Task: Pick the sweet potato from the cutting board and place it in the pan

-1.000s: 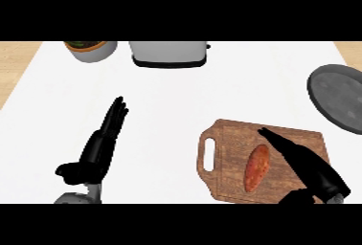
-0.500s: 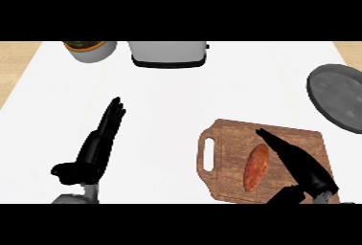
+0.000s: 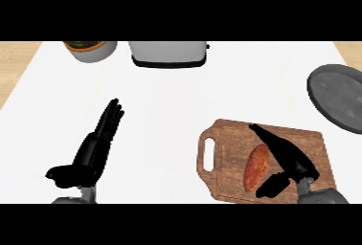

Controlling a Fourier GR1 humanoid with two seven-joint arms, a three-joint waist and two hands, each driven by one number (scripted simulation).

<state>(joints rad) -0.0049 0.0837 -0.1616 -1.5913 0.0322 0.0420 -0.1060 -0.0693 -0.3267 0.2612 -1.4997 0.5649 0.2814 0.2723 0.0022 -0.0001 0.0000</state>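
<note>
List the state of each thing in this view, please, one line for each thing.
Orange sweet potato: lying on the board, not lifted.
Brown wooden cutting board: flat on the counter, handle slot to the left.
Dark grey round pan: empty in the part that shows, cut by the right edge.
Right hand: open, fingers straight, beside the sweet potato.
Left hand: open, resting at lower left.

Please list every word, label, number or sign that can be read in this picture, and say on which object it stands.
None: no readable text appears on the cutting board, sweet potato, pan, toaster or pot.
</note>
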